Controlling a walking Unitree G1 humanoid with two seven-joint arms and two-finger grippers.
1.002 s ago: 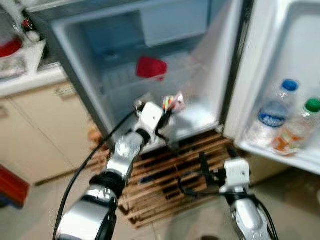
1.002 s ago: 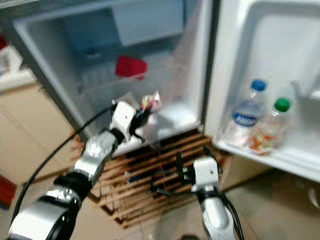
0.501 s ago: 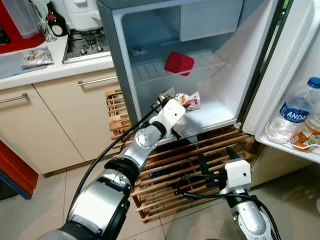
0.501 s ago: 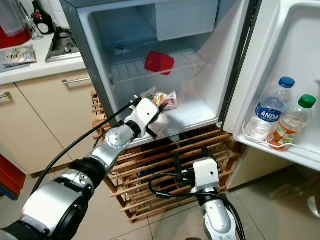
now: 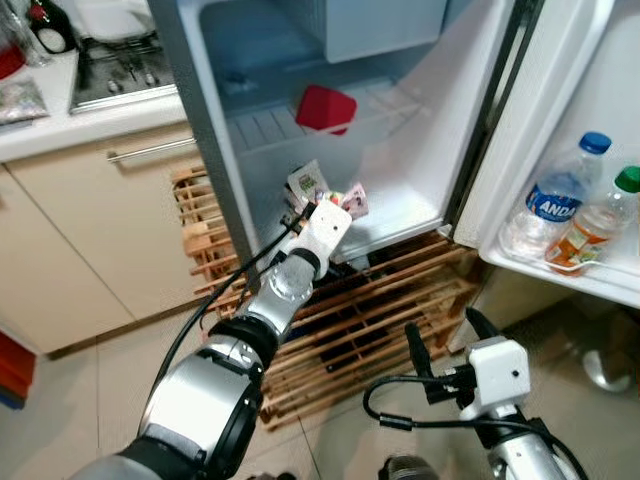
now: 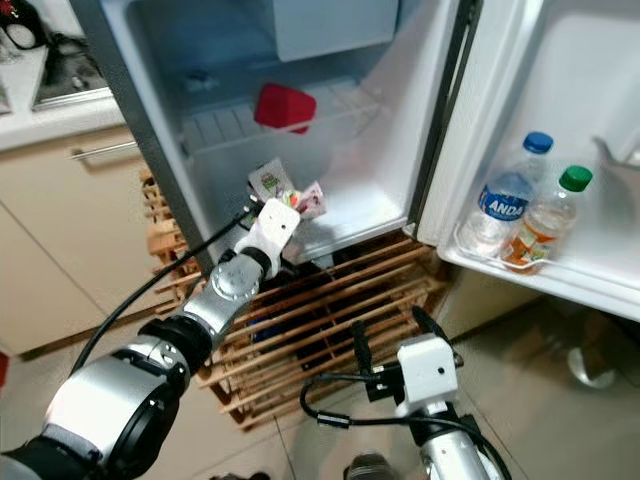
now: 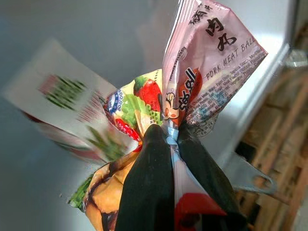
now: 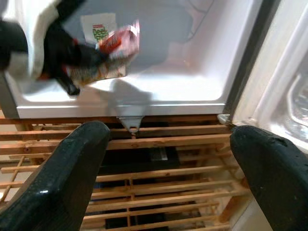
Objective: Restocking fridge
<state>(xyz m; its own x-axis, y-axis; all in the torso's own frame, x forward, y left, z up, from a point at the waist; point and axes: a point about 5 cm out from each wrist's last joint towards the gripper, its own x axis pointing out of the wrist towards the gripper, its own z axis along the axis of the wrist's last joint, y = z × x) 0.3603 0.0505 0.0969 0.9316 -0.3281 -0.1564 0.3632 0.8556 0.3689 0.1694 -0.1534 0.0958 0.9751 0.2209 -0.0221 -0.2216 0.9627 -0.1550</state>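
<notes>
Your left gripper [image 7: 169, 139] was reaching into the open fridge [image 5: 420, 190], its black fingers [image 7: 144, 192] pinched shut on a bunch of snack packets [image 7: 192, 91]: a pink one printed "pork meat ball" and a colourful one beside it. You held that bunch low inside the fridge, just above its white floor and near the front edge. A white carton [image 5: 304, 182] with green print stood just behind the packets, further inside the fridge. Above them, on the fridge's wire shelf [image 5: 262, 126], sat a red container [image 5: 325, 107]. Your right gripper [image 5: 447, 350] hung low in front of the fridge, well apart from it, with its two fingers [image 8: 77, 173] spread wide and nothing between them; it faced the wooden rack [image 5: 350, 330] on which the fridge stood. The fridge door [image 6: 560, 130] stood swung open to the right of the fridge, and its lower pocket held two bottles side by side: a blue-capped water bottle [image 5: 556, 205] and a green-capped bottle [image 5: 596, 226] with an orange label.
</notes>
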